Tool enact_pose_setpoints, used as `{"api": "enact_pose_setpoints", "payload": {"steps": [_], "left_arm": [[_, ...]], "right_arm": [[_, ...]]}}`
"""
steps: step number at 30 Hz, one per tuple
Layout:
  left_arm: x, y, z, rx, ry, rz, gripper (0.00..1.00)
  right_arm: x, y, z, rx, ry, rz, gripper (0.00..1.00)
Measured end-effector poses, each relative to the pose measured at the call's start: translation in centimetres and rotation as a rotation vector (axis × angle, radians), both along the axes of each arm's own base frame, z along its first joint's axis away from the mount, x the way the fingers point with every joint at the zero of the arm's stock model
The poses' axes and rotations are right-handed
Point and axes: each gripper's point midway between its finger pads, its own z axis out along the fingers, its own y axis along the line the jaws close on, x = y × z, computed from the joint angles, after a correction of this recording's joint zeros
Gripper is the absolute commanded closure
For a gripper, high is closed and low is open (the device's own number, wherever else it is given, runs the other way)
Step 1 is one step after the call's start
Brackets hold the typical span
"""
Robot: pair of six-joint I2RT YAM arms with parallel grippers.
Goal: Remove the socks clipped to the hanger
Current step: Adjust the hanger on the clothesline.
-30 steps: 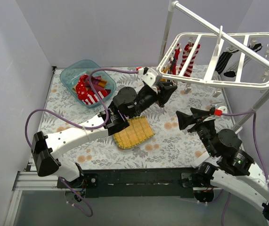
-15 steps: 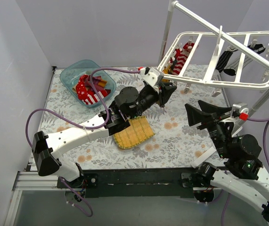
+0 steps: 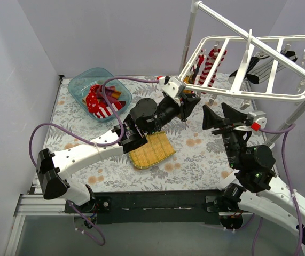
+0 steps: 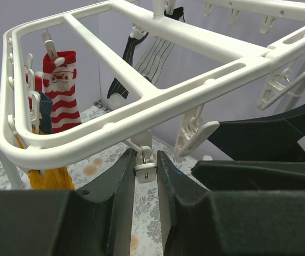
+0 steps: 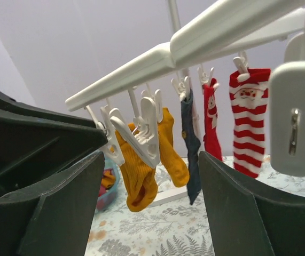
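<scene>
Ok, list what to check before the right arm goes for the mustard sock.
1. Right gripper open: ok, jaws wide.
2. Left gripper steadying the hanger: ok, shut on an empty clip under its near rail.
3. Mustard sock hanging from the hanger: ok.
4. Sock lined up between the right gripper's jaws in its wrist view: ok; within reach: cannot tell.
5. Approach clear: not ok, a spare clip hangs in front of the sock.
6. Bin open for the drop: ok.
</scene>
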Motion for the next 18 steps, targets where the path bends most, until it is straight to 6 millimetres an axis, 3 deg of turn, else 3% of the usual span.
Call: {"api": "enact_pose_setpoints", "payload": {"steps": [5, 11, 18], "left_arm": [[0.0, 0.0, 0.0, 0.002, 0.001, 0.0, 1.0], [0.0, 0.1, 0.5, -0.004, -0.002, 0.0, 1.0], [0.0, 0.0, 0.0, 0.012, 0.006, 0.0, 1.0]], "right_arm": [[1.0, 0.2, 0.4, -0.009, -0.018, -0.051, 0.23], [1.5, 0.0, 0.9, 0.008, -0.032, -0.095, 0.34], [1.6, -0.6, 1.5, 0.032, -0.047, -0.122, 0.7]]}}
